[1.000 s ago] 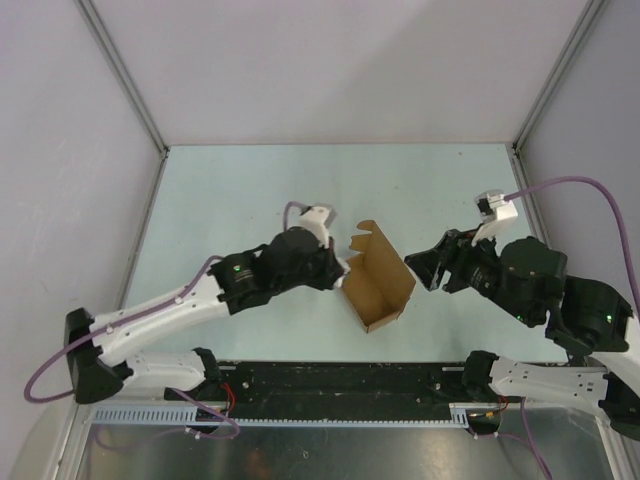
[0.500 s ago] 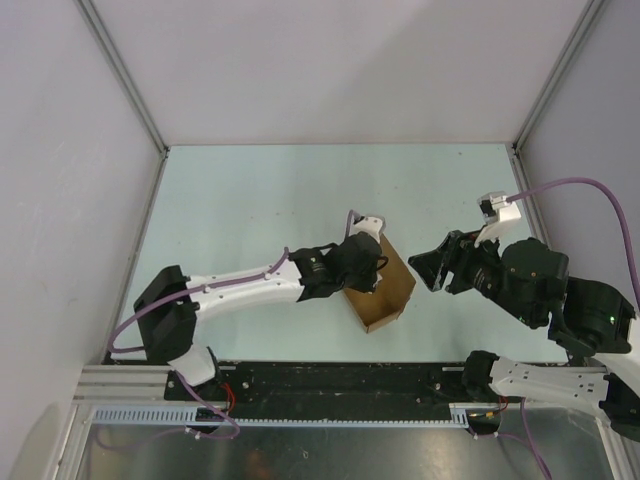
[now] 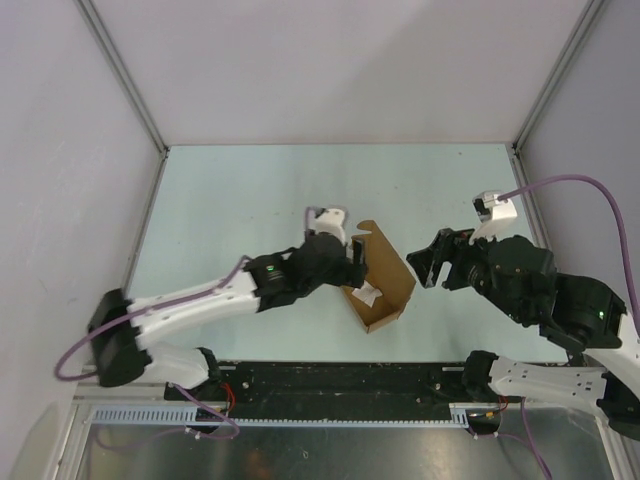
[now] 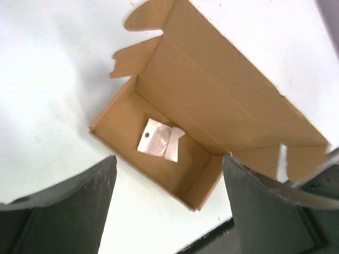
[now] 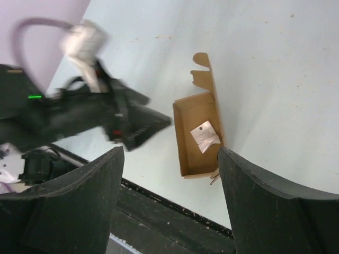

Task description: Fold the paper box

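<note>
Release is the news here: half a second ago the left hand (image 3: 355, 268) was reaching over the open carton, and now it has pulled back to the carton's left edge with its fingers spread wide and nothing between them. A small white scrap (image 4: 159, 140) now lies flat on the floor of the paper box (image 3: 385, 280), where none showed a second ago, so it was most likely dropped there by that hand.

The box has not shifted. It sits on the pale counter (image 3: 230, 200) between the two arms, near the front edge, its tray already squared up with four standing walls. Its lid flap (image 4: 222, 90) leans open on the far side, the shaped tabs (image 4: 143, 16) at its end untucked.

The right hand (image 3: 425, 265) holds off just beside the box's right wall, not touching it. Its fingers stand wide and have opened a little more over the last second.

For the task, this looks like the tray is done and both hands are free. What remains, in my judgement, is swinging the lid down and tucking its tabs.
</note>
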Controlling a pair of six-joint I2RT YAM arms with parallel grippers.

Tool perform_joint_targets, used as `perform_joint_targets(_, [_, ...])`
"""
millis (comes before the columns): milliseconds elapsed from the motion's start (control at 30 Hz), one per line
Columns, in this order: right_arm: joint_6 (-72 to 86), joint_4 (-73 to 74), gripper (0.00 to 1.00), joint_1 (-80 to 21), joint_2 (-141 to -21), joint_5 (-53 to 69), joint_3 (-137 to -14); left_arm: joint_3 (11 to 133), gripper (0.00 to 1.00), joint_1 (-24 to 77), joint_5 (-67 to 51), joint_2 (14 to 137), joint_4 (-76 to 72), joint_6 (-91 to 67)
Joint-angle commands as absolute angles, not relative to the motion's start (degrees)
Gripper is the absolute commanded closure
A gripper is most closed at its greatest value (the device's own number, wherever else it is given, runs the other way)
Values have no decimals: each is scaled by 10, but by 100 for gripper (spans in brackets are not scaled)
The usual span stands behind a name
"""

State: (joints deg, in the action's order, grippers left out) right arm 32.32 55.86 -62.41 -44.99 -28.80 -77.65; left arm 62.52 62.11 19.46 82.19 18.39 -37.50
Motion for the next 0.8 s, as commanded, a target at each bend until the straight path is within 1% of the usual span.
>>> perform_joint_targets(0, [302, 541, 23, -614, -473, -324, -774, 577, 12, 620, 285, 661, 166, -354])
perform_joint_targets(33, [295, 541, 23, -606, -482, -316, -774, 562, 8, 610, 295, 634, 166, -361])
perform_joint_targets(67, [288, 541, 23, -586, -489, -307, -774, 530, 1, 597, 267, 593, 162, -369])
perform_joint_targets(100, [281, 541, 23, -570, -510, -293, -774, 511, 0, 553, 226, 568, 155, -377])
perform_joint_targets(133, [268, 540, 22, -551, -518, -249, -774, 491, 0, 528, 185, 548, 135, -395])
perform_joint_targets(167, [245, 539, 21, -532, -526, -226, -773, 443, 0, 502, 100, 508, 120, -404])
perform_joint_targets(200, [232, 537, 21, -486, -540, -207, -769, 419, 1, 453, 67, 491, 105, -413])
perform_joint_targets(267, [199, 534, 18, -441, -551, -176, -756, 375, 0, 418, 22, 463, 76, -425])
perform_joint_targets(300, [185, 517, 18, -399, -554, -159, -746, 366, 0, 402, 12, 442, 74, -419])
perform_joint_targets(400, [136, 472, 17, -322, -563, -6, -711, 344, 0, 393, 22, 404, 69, -409])
perform_joint_targets(500, [107, 444, 18, -300, -579, 82, -693, 336, 0, 392, 38, 390, 68, -403])
perform_joint_targets(667, [95, 418, 21, -303, -634, 111, -687, 327, 0, 391, 46, 379, 69, -376])
perform_joint_targets(767, [86, 408, 23, -317, -659, 106, -686, 317, 1, 391, 58, 367, 69, -360])
